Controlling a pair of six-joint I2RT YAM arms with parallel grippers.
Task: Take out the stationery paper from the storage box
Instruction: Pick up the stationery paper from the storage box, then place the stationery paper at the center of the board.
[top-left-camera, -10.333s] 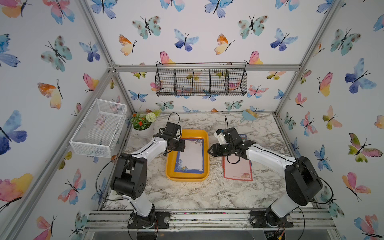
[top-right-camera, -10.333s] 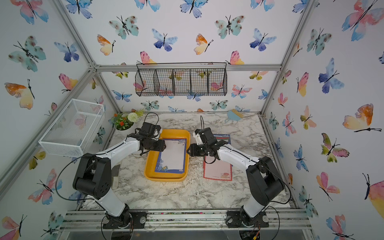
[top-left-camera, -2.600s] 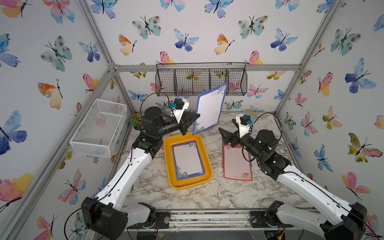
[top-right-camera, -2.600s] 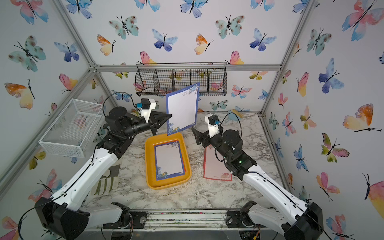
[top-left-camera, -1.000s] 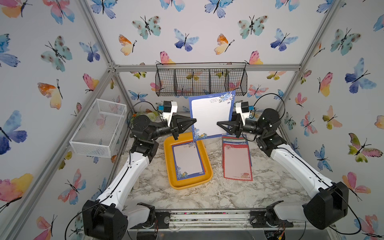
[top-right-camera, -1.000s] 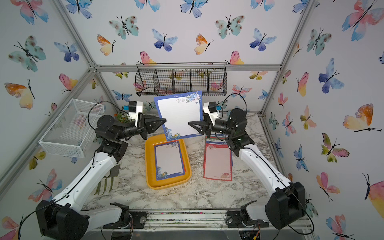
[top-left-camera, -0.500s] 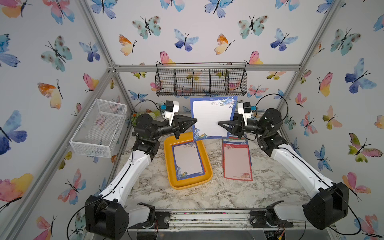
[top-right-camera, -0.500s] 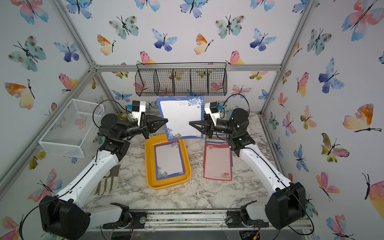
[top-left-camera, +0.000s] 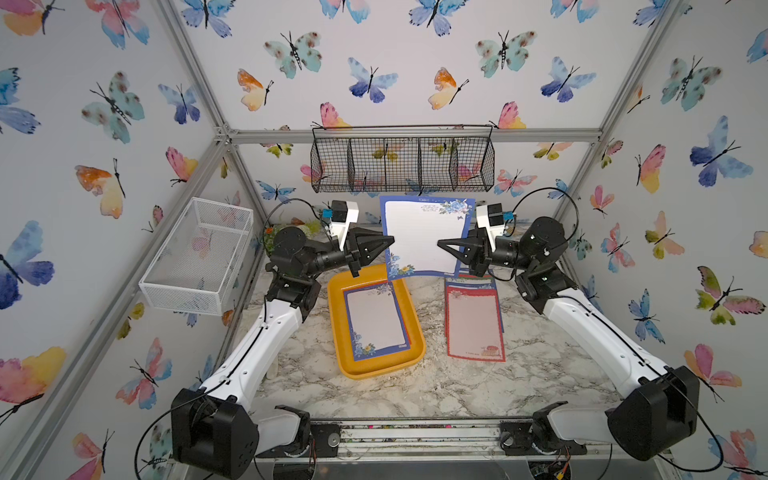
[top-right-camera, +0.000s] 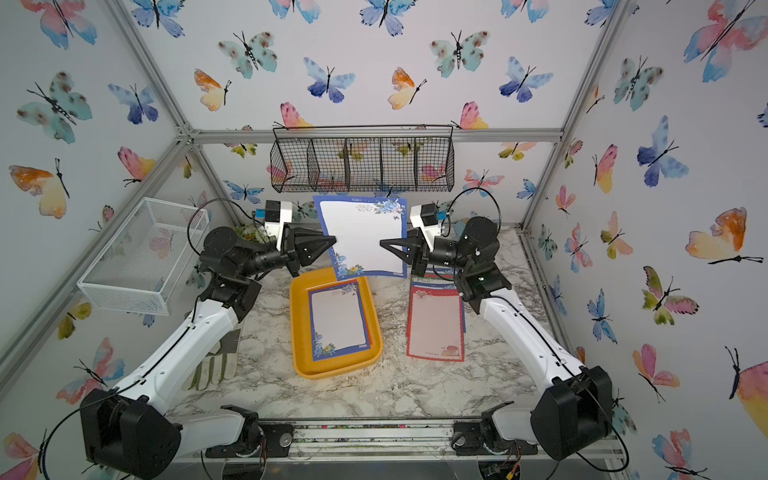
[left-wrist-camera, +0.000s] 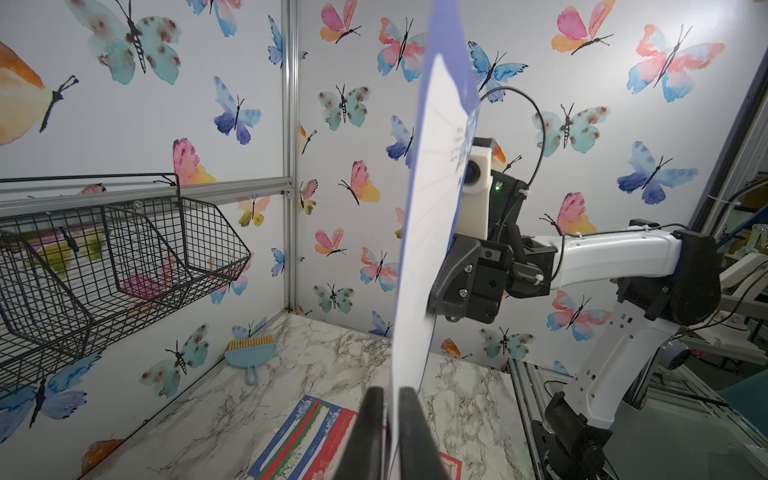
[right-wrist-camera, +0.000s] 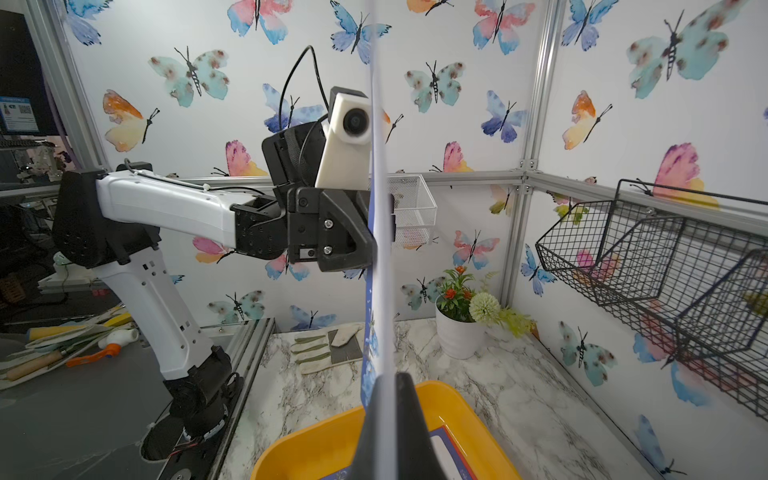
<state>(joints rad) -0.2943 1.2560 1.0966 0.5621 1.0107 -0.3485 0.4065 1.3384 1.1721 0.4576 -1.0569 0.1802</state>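
"While our left gripper (top-left-camera: 390, 241) stands slightly parted around one side edge of the blue-bordered sheet (top-left-camera: 424, 237), what could go wrong for us?"

"We hold it upright over the far end of the storage box (top-left-camera: 337, 332) with only our right gripper (top-left-camera: 441, 243) clamped on the other edge — a one-sided pinch may let it swing, buckle or drop back in."

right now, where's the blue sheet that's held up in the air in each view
Top view: held blue sheet faces the camera, upright at centre.
Top view: same place.
Left wrist: seen edge-on, a thin strip.
Right wrist: edge-on again.
Shared landmark: black wire basket.
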